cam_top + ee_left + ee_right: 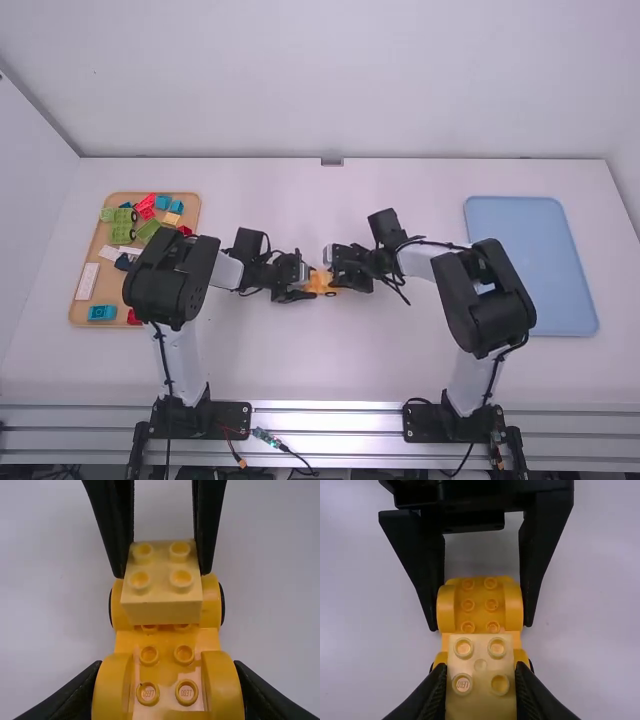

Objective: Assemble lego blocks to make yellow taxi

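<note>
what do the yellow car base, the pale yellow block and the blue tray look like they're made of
The yellow car base and pale yellow block look like hard, smooth moulded plastic, going by the soft sheen and crisp round studs. The blue tray is probably plastic too, with a flat, even colour and rounded corners, though coated metal can't be ruled out.

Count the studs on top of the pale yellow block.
4, one near each corner of the pale yellow block: two studs on the side toward the left tool, two on the side away from it. None is hidden.
</note>
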Robot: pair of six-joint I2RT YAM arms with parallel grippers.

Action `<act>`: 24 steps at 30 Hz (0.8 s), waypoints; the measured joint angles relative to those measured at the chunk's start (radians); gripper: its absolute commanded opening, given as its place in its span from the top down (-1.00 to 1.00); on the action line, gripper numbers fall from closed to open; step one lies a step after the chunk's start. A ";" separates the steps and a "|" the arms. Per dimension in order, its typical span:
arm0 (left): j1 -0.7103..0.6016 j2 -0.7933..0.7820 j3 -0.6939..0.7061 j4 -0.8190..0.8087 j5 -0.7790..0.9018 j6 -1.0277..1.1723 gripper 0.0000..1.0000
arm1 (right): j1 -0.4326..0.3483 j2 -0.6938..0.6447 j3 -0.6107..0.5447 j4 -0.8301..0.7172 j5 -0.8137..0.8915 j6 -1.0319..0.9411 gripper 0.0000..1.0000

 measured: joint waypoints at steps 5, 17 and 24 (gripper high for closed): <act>0.000 0.000 0.000 0.000 0.000 0.000 -0.12 | 0.000 0.000 0.000 0.000 0.000 0.005 0.68; 0.000 0.000 0.000 0.000 0.000 -0.004 -0.12 | 0.000 0.000 0.000 0.000 0.001 0.007 0.31; 0.000 0.000 0.000 0.000 -0.002 -0.015 -0.12 | 0.000 0.000 0.000 0.001 0.004 0.007 0.02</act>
